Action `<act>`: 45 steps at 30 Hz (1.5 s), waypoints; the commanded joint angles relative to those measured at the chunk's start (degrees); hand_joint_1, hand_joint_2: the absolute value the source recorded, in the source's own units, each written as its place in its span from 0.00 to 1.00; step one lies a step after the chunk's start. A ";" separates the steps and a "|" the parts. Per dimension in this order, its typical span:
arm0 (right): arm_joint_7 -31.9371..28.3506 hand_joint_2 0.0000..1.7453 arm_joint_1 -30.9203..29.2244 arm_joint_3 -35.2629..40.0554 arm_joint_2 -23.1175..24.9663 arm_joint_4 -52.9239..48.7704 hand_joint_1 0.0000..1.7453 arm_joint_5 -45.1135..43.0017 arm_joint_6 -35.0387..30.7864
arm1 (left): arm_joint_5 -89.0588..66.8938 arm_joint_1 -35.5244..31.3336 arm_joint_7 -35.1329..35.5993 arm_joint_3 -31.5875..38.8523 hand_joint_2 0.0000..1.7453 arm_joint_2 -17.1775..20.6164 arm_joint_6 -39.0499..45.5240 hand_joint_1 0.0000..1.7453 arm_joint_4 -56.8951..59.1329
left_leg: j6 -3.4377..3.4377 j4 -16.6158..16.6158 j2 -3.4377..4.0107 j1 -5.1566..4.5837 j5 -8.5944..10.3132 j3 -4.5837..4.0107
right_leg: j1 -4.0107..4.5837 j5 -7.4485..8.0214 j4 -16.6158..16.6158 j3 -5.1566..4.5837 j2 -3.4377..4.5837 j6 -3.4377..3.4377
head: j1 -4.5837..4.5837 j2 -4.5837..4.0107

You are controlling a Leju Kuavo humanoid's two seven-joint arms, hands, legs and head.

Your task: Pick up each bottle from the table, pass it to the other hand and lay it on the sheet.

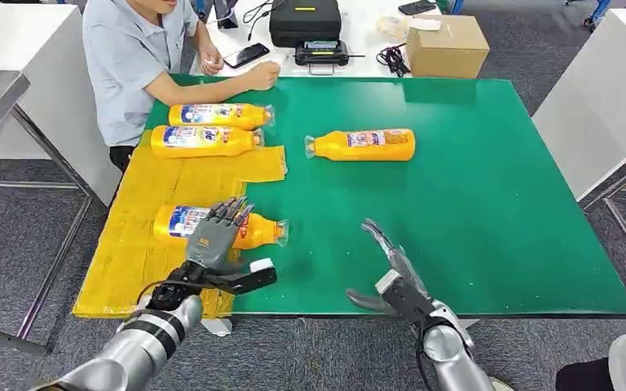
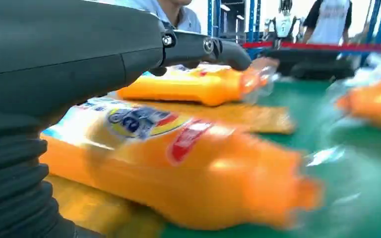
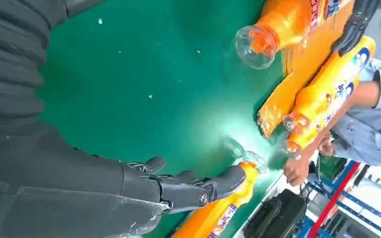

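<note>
Left side: yellow sheet (image 1: 179,183) lies over the left part of the green table (image 1: 473,212). Two bottles, far bottle (image 1: 220,116) and second bottle (image 1: 205,141), lie side by side at the sheet's far end. Near bottle (image 1: 212,226) lies on the sheet's right edge, cap end poking onto bare green.

Left hand (image 1: 216,236) sits over the near bottle, fingers spread and extended across its body, thumb out to the side. Not wrapped round it as far as I can see; reads as open above or lightly touching, contact unclear.

Risk, as I judge it: the bottle is round and lies on its side, so a brush from the fingers could roll it off the sheet onto the green. Its cap already overhangs the edge.

Centre: last bottle (image 1: 362,145) lies alone on bare green, well apart from both hands. Smooth and cylindrical; a shallow grab could let it spin or squirt away.

Right hand (image 1: 387,269) hovers near the table's front edge, fingers apart, holding nothing. Long reach to the last bottle.

Room: a person (image 1: 134,57) sits at the far left corner, a hand resting on the table edge. Behind, a cardboard box (image 1: 447,45) and a black case (image 1: 305,20). Grey carpet floor.
</note>
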 commanded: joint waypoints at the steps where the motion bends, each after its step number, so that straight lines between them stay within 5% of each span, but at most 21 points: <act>1: 0.20 1.00 0.73 -2.35 1.07 -1.20 0.00 -0.34 -0.16 | 1.44 1.63 -0.82 1.76 1.00 -1.63 -0.66 0.00 -5.26 | -0.15 0.05 0.18 0.11 -0.15 0.17 | 0.13 -0.08 0.00 0.16 0.13 -0.18 | 0.00 0.00; 7: 2.13 1.00 4.18 -6.83 4.30 -4.64 0.00 -5.96 2.20 | 13.22 11.11 -6.40 -0.01 1.00 -3.64 -1.51 0.00 -22.60 | -0.15 0.03 0.09 0.11 -0.14 0.15 | 0.12 -0.10 -0.01 0.13 0.03 -0.18 | 0.00 0.00; 8: 2.46 0.00 5.14 -7.50 5.17 -5.76 0.00 -6.19 1.10 | 13.98 13.17 -6.55 -0.70 1.00 -3.79 -0.99 0.00 -26.17 | -0.09 -0.01 0.07 0.04 -0.08 0.06 | 0.05 -0.06 -0.02 0.02 0.02 -0.10 | -0.02 0.00; 12: 8.13 0.00 7.45 -8.14 7.41 -8.51 0.00 -8.10 -1.09 | 19.33 19.02 -7.82 -2.45 1.00 -3.89 0.55 0.00 -36.89 | -0.15 0.07 0.22 0.11 -0.26 0.19 | 0.12 -0.18 0.03 0.14 0.16 -0.18 | 0.00 0.00; 13: 7.52 1.00 8.08 -7.48 7.41 -9.59 0.00 -7.45 -2.37 | 22.60 20.20 -9.05 -2.83 1.00 -4.19 0.23 0.00 -39.47 | -0.15 0.06 0.22 0.10 -0.25 0.16 | 0.11 -0.17 0.02 0.11 0.16 -0.17 | 0.00 0.00; 19: 4.72 1.00 11.96 -4.93 6.24 -18.69 0.00 7.67 -15.35 | 37.79 24.56 -11.10 -5.15 1.00 -4.99 -5.96 0.00 -47.02 | -0.14 0.08 0.10 0.07 -0.18 -0.10 | 0.08 -0.13 0.04 -0.13 0.05 -0.16 | 0.00 0.00; 33: 4.72 1.00 12.06 -4.88 6.28 -18.61 0.00 7.76 -15.50 | 38.81 24.27 -11.72 -5.19 1.00 -4.59 -5.79 0.00 -46.19 | -0.17 0.00 0.17 0.09 -0.17 0.06 | 0.11 -0.11 -0.04 0.02 0.11 -0.19 | 0.00 0.00; 37: 5.60 1.00 12.79 -6.40 6.60 -17.16 0.00 11.54 -20.72 | 53.49 25.77 -10.21 -4.64 1.00 -5.52 -14.29 0.00 -47.98 | -0.17 0.01 0.15 0.11 -0.18 0.09 | 0.12 -0.12 -0.06 0.05 0.09 -0.19 | 0.00 0.00; 38: 5.67 1.00 13.05 -6.47 6.47 -17.37 0.00 11.80 -20.82 | 54.77 26.48 -10.42 -4.60 0.00 -5.59 -14.55 0.00 -48.83 | -0.13 -0.03 0.10 0.07 -0.14 0.05 | 0.08 -0.10 -0.07 0.01 0.05 -0.15 | -0.02 0.00; 45: 11.99 1.00 14.32 -5.50 2.36 -18.11 0.00 31.76 -33.25 | 58.74 26.85 -8.03 -5.43 0.00 -6.03 -16.25 0.00 -49.35 | -0.14 -0.01 0.02 0.09 -0.17 0.06 | 0.10 -0.14 -0.07 0.07 -0.03 -0.16 | -0.02 0.00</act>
